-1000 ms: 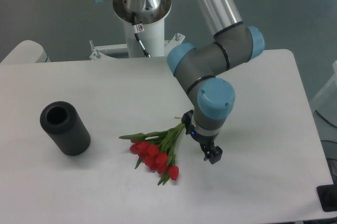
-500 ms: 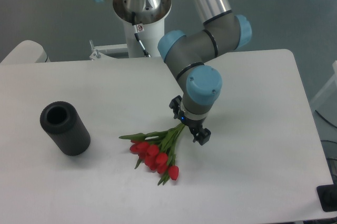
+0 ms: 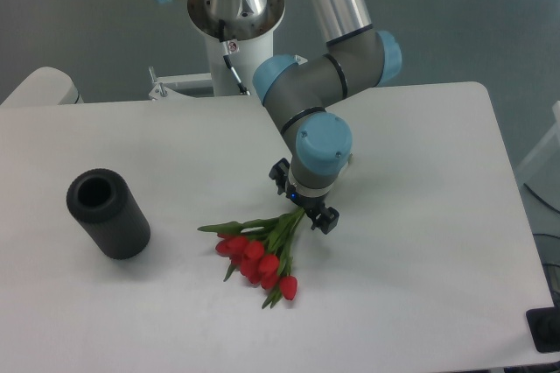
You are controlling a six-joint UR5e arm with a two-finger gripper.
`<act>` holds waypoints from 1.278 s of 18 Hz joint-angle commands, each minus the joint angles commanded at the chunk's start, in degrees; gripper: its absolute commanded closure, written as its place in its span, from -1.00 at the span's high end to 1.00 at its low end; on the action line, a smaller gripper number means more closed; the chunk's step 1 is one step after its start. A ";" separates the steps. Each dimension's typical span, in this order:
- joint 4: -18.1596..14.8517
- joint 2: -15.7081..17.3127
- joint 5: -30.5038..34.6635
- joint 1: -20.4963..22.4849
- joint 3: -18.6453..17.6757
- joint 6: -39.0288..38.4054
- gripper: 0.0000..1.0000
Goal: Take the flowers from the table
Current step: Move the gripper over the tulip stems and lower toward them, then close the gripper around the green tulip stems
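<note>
Your end effector [image 3: 303, 200] was at the centre of the frame, and its two fingers were spread apart, one on each side of the middle of the stems, grasping nothing yet. One second earlier it hung to the right of the bunch, over bare surface [image 3: 437, 242]; since then you brought it to the left and a little upward in the frame, so it arrived over the middle of the stems. I judge this meant the approach was almost finished and only the closing and the lift remained.

The flowers [image 3: 260, 253] lay flat on the surface, just below and left of the end effector, not moved by the approach. Their long axis ran diagonally: the stems pointed to the upper right, the red buds to the lower left. The black cylinder [image 3: 108, 213] stood well apart at the left.
</note>
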 joint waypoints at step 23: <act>2.11 -0.70 0.09 -1.67 4.39 -8.80 -0.95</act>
